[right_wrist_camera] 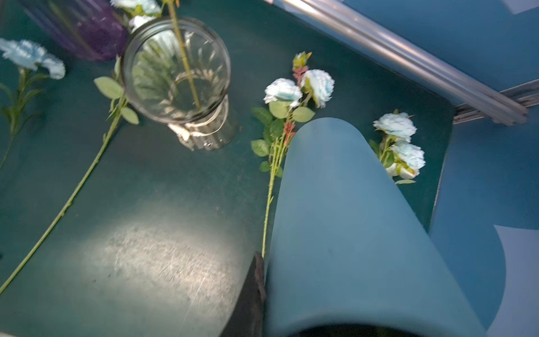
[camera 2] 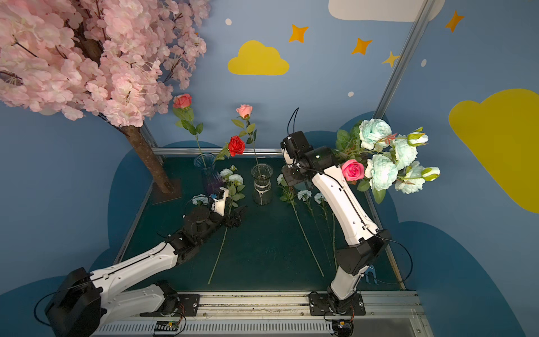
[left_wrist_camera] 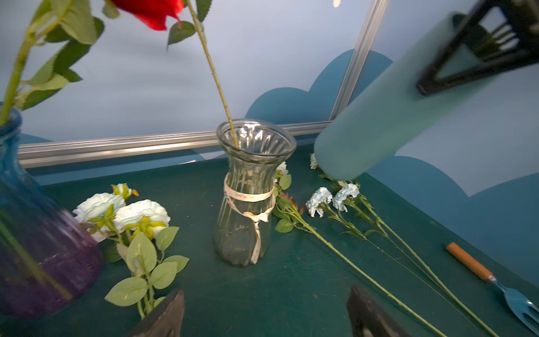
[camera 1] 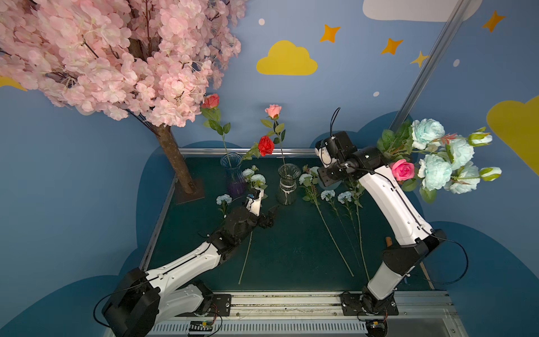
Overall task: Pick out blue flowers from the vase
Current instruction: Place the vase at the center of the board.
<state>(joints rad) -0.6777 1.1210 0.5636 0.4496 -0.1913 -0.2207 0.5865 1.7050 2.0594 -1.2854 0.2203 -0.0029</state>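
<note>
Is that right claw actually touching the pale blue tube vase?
Touching. In the left wrist view the right gripper clamps the pale blue vase, holding it tilted off the table.

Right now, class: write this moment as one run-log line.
left gripper open, facing clear vase | right gripper shut on tilted teal vase | blue flowers: several on table, a bunch in teal vase

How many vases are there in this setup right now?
3. The blue-purple glass vase stands at the back left, the clear ribbon-tied vase stands in the middle, and the pale teal vase hangs tilted in the air on the right. None seems hidden.
</note>
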